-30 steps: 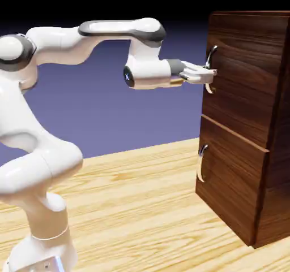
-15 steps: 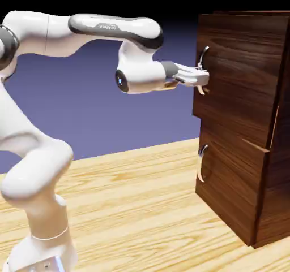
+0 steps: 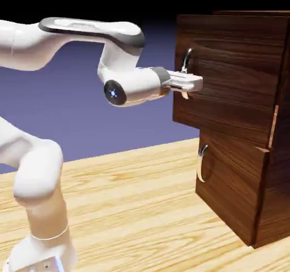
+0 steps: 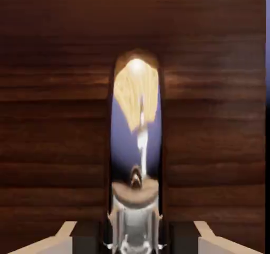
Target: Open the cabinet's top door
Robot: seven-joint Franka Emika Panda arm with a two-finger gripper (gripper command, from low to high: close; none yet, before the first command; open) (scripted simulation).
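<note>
Fingers [image 3: 194, 83] closed on the curved silver bar handle [image 3: 188, 61] of the dark wood-grain top door [image 3: 238, 67], which stands partly open above the matching lower door [image 3: 232, 175], should maintain grip while following the hinge arc outward smoothly, without twisting.

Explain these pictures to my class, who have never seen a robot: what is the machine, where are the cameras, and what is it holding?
The machine is a white robot arm. One camera stands off to the side; the other rides on its hand, looking along the two-finger gripper. A dark wooden cabinet stands on a pale wood surface. The gripper is closed on the curved silver handle of the top door, which is partly open; the lower door is shut.
</note>
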